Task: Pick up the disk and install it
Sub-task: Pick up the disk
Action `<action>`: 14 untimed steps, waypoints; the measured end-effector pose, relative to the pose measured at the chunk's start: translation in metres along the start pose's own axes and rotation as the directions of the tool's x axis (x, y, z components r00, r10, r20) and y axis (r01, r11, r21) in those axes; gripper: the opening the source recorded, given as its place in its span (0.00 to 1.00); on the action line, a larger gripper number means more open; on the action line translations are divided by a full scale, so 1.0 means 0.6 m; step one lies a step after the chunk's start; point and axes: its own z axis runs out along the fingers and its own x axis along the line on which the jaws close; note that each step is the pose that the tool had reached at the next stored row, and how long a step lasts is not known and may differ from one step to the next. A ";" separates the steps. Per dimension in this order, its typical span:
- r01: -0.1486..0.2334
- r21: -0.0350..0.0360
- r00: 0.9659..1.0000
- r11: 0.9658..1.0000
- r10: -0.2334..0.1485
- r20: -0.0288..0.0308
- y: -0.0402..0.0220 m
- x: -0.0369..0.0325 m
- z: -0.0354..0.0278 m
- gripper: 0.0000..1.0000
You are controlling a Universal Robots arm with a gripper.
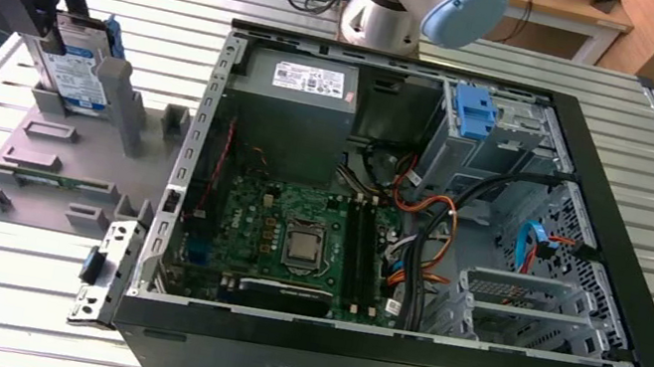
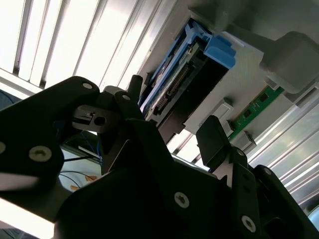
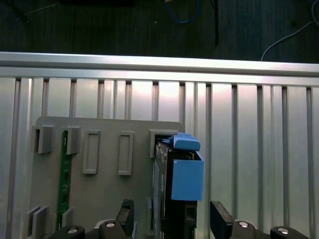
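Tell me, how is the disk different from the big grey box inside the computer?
The disk stands on edge in the grey stand, outside the computer case; the grey box sits inside it. The disk is thin and small; the box is thicker and bigger. The disk has a blue frame; the box has none. Both carry a white label.

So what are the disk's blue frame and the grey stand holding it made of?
The blue frame on the disk looks like moulded plastic: matte, evenly coloured. The grey stand seems plastic too, dull with blocky slots, though painted metal isn't ruled out.
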 end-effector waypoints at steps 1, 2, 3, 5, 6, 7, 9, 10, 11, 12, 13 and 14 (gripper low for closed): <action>0.000 0.000 1.000 1.000 0.000 0.000 0.000 0.000 0.000 0.71; 0.000 0.000 1.000 1.000 0.000 0.000 0.000 0.000 0.000 0.71; 0.000 0.000 1.000 1.000 0.000 0.000 0.000 0.000 0.000 0.69; 0.000 0.000 1.000 1.000 0.000 0.000 0.000 0.000 0.000 0.63; 0.000 0.000 1.000 1.000 0.000 0.000 0.000 0.000 0.000 0.57; 0.000 0.000 1.000 1.000 0.000 0.000 0.000 0.000 0.000 0.57; 0.000 0.000 1.000 1.000 0.000 0.000 0.000 0.000 0.000 0.50; 0.000 0.000 1.000 1.000 0.000 0.000 0.000 0.000 0.000 0.50; 0.000 0.000 1.000 1.000 0.000 0.000 0.000 0.000 0.000 0.50; 0.000 0.000 1.000 1.000 0.000 0.000 0.000 0.000 0.000 0.50; 0.000 0.000 1.000 1.000 0.000 0.000 0.000 0.000 0.000 0.50; 0.000 0.000 1.000 1.000 0.000 0.000 0.000 0.000 -0.001 0.50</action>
